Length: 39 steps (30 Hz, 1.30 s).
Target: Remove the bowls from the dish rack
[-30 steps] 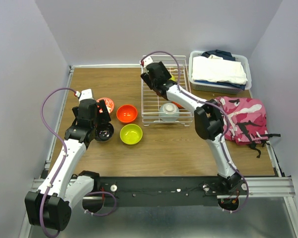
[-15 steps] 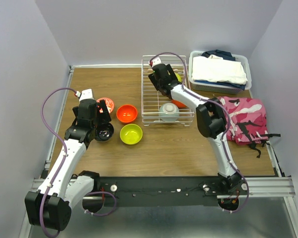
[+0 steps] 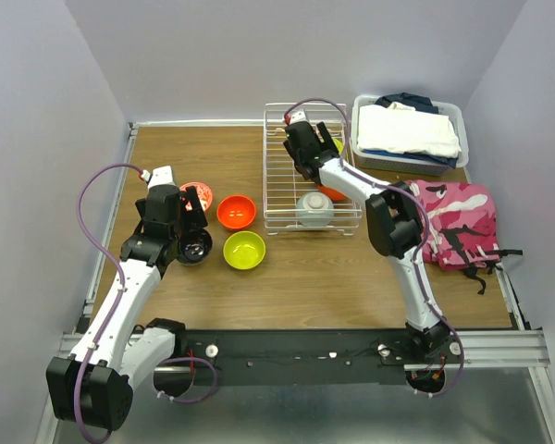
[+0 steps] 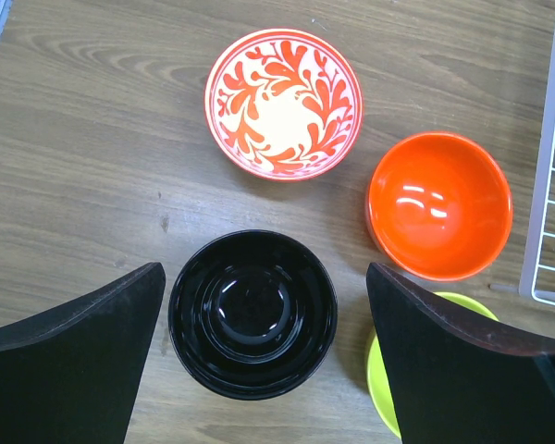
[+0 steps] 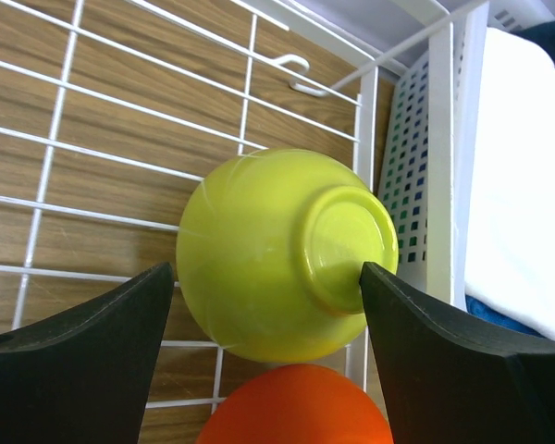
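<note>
view: left wrist
left gripper (image 4: 264, 268): standing spread to its widest, gripping nothing, hanging over the table (image 4: 83, 139)
dark-lined bowl (image 4: 252, 313): sitting upright on the wood, centred between the two fingers
patterned bowl (image 4: 284, 102): resting mouth up just ahead of the fingertips
table orange bowl (image 4: 439, 205): resting ahead of the right finger, just beside the patterned bowl
table lime bowl (image 4: 381, 370): peeking out from under the right finger, mostly hidden
dish rack (image 4: 548, 185): showing only a wire edge, out past the right finger

view: right wrist
right gripper (image 5: 266, 268): standing wide open, straddling the racked lime bowl (image 5: 277, 254); touching it or not, impossible to tell
racked lime bowl: lying tipped on the rack wires, foot ring turning toward the right finger, filling the gap between both fingers
racked orange bowl (image 5: 296, 407): showing its outer curve just behind the lime one, toward the palm
grey bin (image 5: 412, 185): standing just beyond the right finger, outside the rack wall, holding folded white cloth (image 5: 518, 185)

view: top external
pale blue bowl (image 3: 314, 209): sitting at the rack's near edge, back along the arm from the right gripper
pink camouflage bag (image 3: 449, 222): lying on the outer side of the right arm, well apart from its fingers
left gripper: hanging over the four unloaded bowls, well apart from the rack
</note>
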Tool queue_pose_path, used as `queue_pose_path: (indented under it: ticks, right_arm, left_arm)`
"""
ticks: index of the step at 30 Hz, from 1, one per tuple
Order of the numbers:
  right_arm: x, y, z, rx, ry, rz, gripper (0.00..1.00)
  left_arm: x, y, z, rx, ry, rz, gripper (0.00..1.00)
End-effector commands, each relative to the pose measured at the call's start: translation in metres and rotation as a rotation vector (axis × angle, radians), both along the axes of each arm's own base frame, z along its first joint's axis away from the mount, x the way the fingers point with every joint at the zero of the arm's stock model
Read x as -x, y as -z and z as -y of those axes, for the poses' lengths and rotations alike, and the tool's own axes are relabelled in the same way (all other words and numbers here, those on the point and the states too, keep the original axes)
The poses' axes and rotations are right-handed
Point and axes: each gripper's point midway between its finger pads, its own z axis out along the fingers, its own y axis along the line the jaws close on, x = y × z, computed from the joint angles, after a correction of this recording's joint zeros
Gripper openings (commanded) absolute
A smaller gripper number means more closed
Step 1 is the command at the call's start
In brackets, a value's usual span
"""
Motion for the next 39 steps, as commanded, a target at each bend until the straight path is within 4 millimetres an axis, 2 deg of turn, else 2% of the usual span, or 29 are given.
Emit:
queue_pose_path:
  ticks: [1, 11, 16, 25, 33, 39]
  right_arm:
    - [0.008, 0.023, 0.024, 0.098, 0.094, -0.020, 0.90]
    - [0.011, 0.050, 0.027, 0.134, 0.101, -0.051, 0.94]
    - [0.011, 0.054, 0.023, 0.118, 0.086, -0.073, 0.98]
    - [0.016, 0.088, 0.032, 0.230, 0.090, -0.169, 1.00]
    - [0.028, 0.111, 0.018, 0.201, -0.027, -0.306, 1.00]
    - [0.034, 0.111, 0.034, 0.279, 0.018, -0.301, 1.00]
  left_arm:
    - [-0.001, 0.002, 0.003, 0.001, 0.021, 0.006, 0.99]
    - [-0.001, 0.002, 0.004, 0.003, 0.024, 0.002, 0.99]
    - [-0.001, 0.003, 0.004, 0.005, 0.024, -0.001, 0.99]
    - [-0.001, 0.005, 0.005, 0.005, 0.029, -0.009, 0.99]
    - [-0.001, 0.006, 0.006, 0.008, 0.032, -0.015, 0.99]
    - [-0.001, 0.007, 0.006, 0.008, 0.035, -0.017, 0.99]
